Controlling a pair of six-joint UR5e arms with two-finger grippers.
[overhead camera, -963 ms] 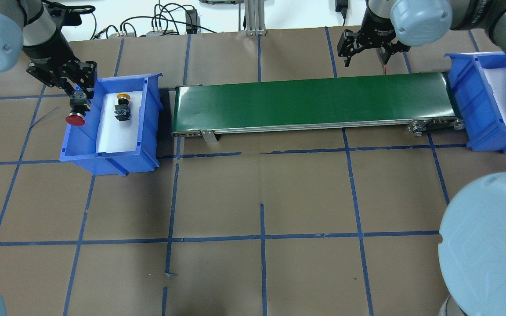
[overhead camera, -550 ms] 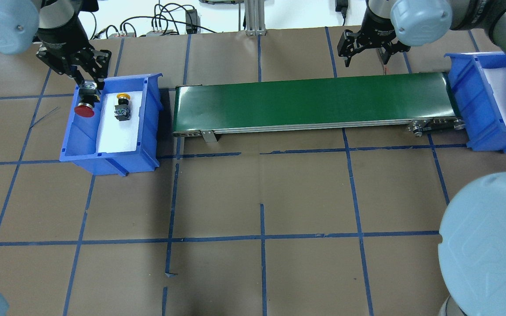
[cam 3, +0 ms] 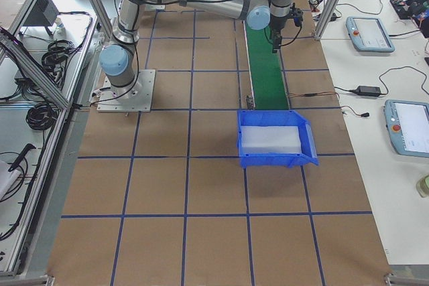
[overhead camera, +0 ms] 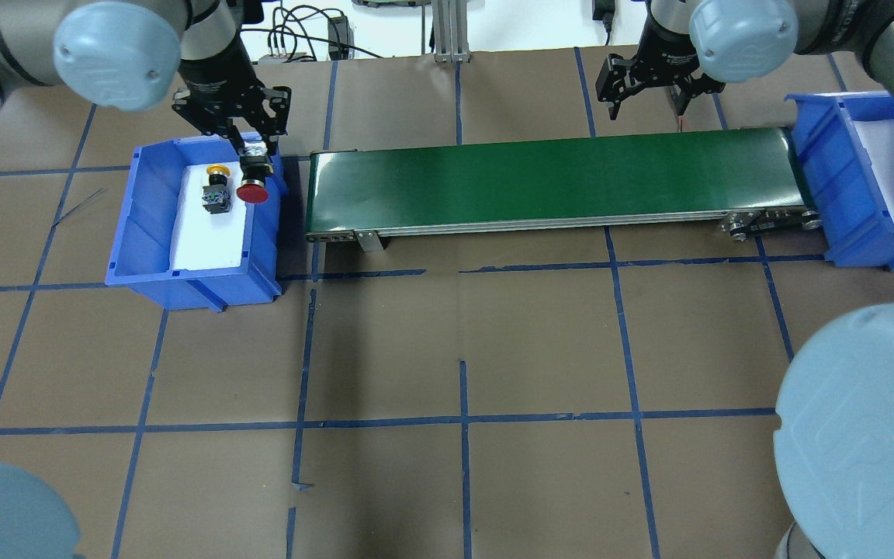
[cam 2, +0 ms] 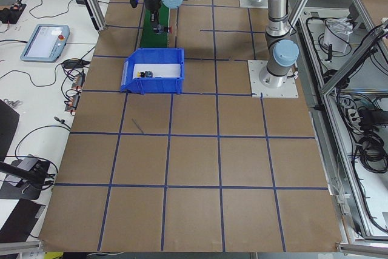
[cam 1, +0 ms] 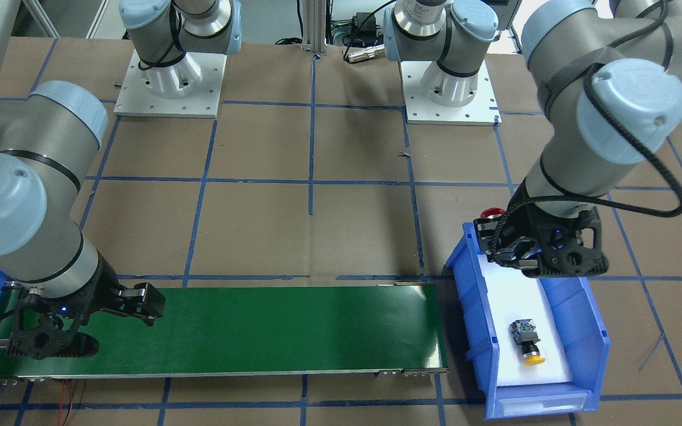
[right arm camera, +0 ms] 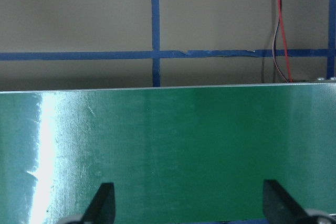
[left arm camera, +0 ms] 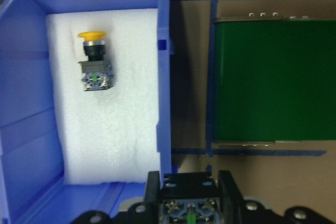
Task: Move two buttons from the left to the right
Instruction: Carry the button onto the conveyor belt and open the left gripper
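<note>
Our left fingers [left arm camera: 153,190] clench the red mushroom-capped push-button [overhead camera: 252,189] above the belt-side wall of the blue plastic bin [overhead camera: 148,211]; the yellow-capped push-button [overhead camera: 215,191] lies inside it. Our right fingers [right arm camera: 105,203] spread over the green conveyor belt [overhead camera: 548,178].

Left bin [overhead camera: 144,225] with one button [overhead camera: 215,189] inside, other button [overhead camera: 252,186] over its rim, conveyor [overhead camera: 548,182] beside

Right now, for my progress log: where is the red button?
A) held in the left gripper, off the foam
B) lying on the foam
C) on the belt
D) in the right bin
A: the left gripper clamps the red button above the blue bin; only the yellow button lies on foam.
</note>
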